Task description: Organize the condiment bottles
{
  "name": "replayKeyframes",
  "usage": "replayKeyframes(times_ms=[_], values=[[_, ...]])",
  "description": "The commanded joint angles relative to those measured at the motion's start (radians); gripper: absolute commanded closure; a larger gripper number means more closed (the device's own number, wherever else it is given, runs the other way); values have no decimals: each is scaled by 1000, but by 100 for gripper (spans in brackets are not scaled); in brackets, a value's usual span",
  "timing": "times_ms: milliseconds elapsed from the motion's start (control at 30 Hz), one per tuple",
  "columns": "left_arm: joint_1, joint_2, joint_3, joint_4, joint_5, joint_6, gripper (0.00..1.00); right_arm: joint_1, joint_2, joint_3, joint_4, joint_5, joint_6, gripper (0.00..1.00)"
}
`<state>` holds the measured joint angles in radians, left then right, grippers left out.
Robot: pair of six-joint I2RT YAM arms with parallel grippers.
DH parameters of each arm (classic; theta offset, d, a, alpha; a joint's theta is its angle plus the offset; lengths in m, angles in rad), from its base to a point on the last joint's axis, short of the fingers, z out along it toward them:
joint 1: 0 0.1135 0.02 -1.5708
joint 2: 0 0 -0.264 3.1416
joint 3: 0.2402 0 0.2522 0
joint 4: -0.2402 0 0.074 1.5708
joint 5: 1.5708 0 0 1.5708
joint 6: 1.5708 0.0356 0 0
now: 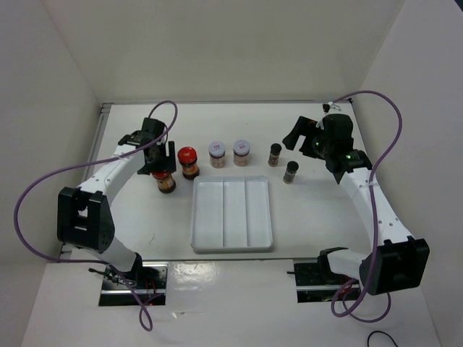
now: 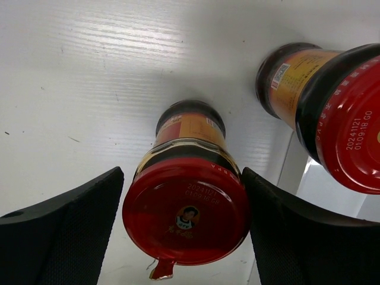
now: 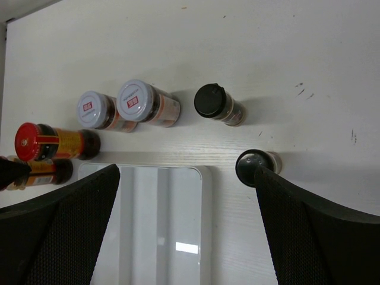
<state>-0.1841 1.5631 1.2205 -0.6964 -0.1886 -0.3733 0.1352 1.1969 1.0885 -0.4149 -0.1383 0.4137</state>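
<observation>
Six jars stand in a row behind the white tray. My left gripper (image 1: 160,160) is open, its jaws closely either side of a red-lidded jar (image 1: 165,181) standing on the table. In the left wrist view the gripper (image 2: 184,172) flanks the red lid (image 2: 186,217), with a sliver of gap on the left. The second red-lidded jar (image 1: 189,161) (image 2: 332,113) stands just right. Two white-lidded jars (image 1: 217,153) (image 1: 242,151) and two black-capped jars (image 1: 275,154) (image 1: 291,172) follow. My right gripper (image 1: 298,136) is open and empty, high above the near black-capped jar (image 3: 254,165).
The white divided tray (image 1: 231,242) lies in the middle of the table with nothing in it; its corner also shows in the right wrist view (image 3: 205,178). White walls close in the table at the back and both sides.
</observation>
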Motion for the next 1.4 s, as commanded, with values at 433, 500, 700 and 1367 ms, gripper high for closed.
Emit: replayKeyframes(times_ms=[433, 500, 700, 1367], values=[[5, -17, -6, -22, 1, -7, 51, 6, 4, 5, -13, 39, -15, 1], [5, -31, -6, -40, 11, -7, 55, 15, 4, 5, -13, 39, -15, 1], [5, -78, 27, -91, 31, -7, 60, 15, 13, 5, -13, 39, -15, 1], [-129, -146, 215, -253, 87, 11, 65, 15, 33, -13, -13, 57, -15, 1]])
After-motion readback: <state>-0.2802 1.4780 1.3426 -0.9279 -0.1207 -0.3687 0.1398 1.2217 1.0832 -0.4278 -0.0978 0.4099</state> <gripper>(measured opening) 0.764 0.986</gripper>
